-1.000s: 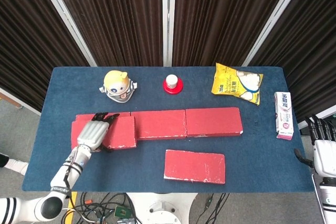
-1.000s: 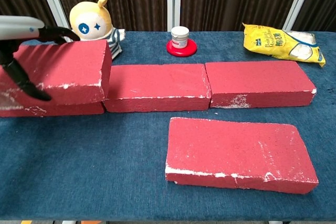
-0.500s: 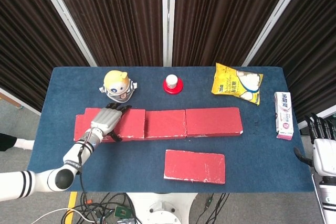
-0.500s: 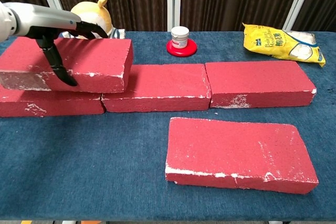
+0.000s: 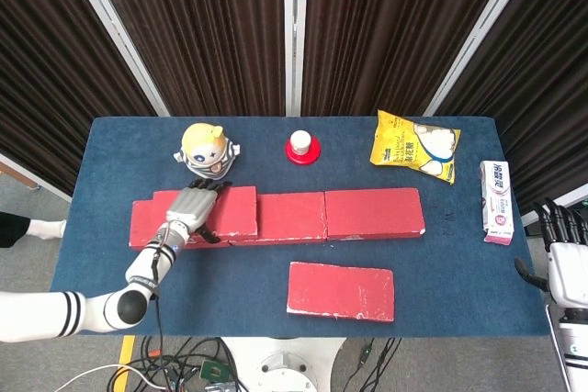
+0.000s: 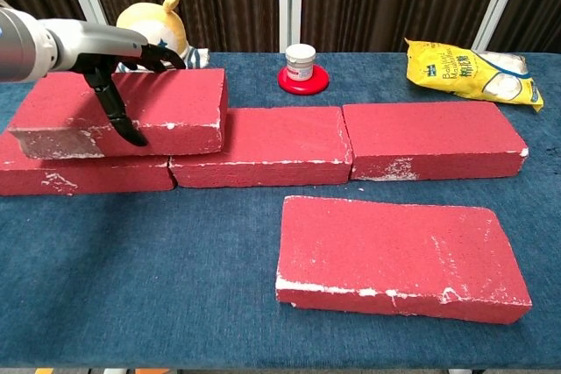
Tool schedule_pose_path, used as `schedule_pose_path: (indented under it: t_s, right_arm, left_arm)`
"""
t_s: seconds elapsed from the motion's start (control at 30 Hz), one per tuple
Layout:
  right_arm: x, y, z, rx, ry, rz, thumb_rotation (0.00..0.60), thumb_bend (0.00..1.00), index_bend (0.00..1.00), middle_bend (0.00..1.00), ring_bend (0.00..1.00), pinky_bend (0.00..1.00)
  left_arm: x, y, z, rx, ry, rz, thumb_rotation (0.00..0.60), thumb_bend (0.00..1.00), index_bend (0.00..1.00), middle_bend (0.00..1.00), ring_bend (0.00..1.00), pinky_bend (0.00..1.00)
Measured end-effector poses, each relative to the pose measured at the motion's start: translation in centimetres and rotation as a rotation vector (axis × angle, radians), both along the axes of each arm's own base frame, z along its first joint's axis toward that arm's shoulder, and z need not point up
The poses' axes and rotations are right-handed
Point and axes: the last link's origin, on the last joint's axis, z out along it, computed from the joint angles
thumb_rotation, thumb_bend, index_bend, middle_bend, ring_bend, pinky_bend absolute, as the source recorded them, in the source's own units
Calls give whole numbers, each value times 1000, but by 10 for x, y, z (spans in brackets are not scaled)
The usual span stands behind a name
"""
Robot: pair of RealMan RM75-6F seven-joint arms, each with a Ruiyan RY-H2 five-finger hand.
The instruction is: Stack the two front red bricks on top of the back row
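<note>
Presently, the left hand [image 6: 123,63] gripped one red brick [image 6: 131,111] atop the back row [image 6: 351,142], frame left. The second brick [image 6: 399,251] lay unstacked, lower right; the right hand [image 5: 562,259] hung idle, fingers apart.

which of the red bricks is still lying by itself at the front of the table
The front brick at lower right, apart from the rest. The others form the back row, with one brick on top under the left hand.

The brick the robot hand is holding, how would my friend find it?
Find the row of red bricks across the blue table. At its left end, below the yellow doll, the brick lies on top of the row, the only stacked one, gripped by the left robot hand.
</note>
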Motion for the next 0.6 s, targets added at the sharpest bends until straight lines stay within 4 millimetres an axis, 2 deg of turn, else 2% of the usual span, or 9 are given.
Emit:
schedule_pose_path:
  t_s: [0.6]
  right_arm:
    - [-5,0,0,4,-7,-14,600,177,0,0,0,0]
  left_arm:
    - [6,4,-17,-16,12,-4,600,60,61,291,0,0]
